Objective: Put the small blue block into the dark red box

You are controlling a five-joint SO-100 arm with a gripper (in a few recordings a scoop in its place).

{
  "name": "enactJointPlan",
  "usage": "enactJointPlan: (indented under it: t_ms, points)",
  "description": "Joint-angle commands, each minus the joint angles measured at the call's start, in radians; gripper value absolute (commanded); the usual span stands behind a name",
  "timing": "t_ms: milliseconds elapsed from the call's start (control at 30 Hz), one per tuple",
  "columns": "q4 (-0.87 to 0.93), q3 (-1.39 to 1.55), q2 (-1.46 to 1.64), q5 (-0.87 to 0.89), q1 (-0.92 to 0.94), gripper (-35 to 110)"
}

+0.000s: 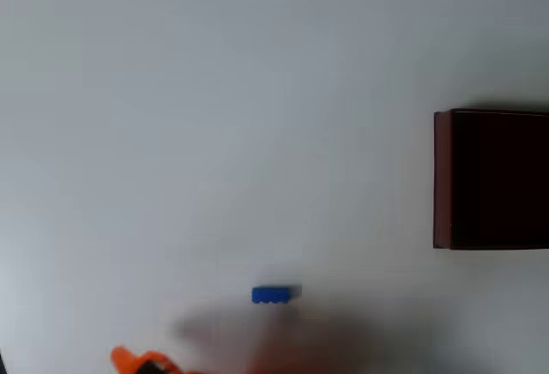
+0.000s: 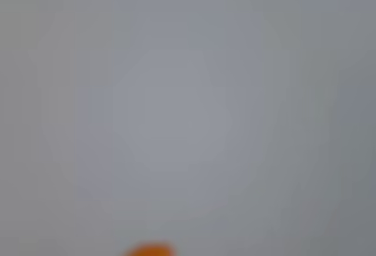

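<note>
While the orange gripper [image 1: 141, 362] sits at the overhead view's bottom edge, jaw state impossible to tell | small blue block [image 1: 275, 295] on the table [image 1: 214, 117], well apart from dark red box [image 1: 490, 179] | risk: a blind approach nudges the tiny block away

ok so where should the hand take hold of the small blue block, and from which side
Probably from straight above, closing across the short width at the middle of the small blue block. In the overhead view it lies flat on the white table with its long axis left to right, clear of the dark red box, so its two long sides are free. The hand sits low left of it.
</note>
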Motion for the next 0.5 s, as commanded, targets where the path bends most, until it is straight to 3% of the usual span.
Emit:
enactJointPlan:
  t_ms: [0,333,467]
  points:
    - [-0.112,0.071,0.011,0.092,-0.186,0]
    - [-0.156,0.152,0.012,0.385,-0.439,0]
    - [-0.153,0.153,0.012,0.426,-0.471,0]
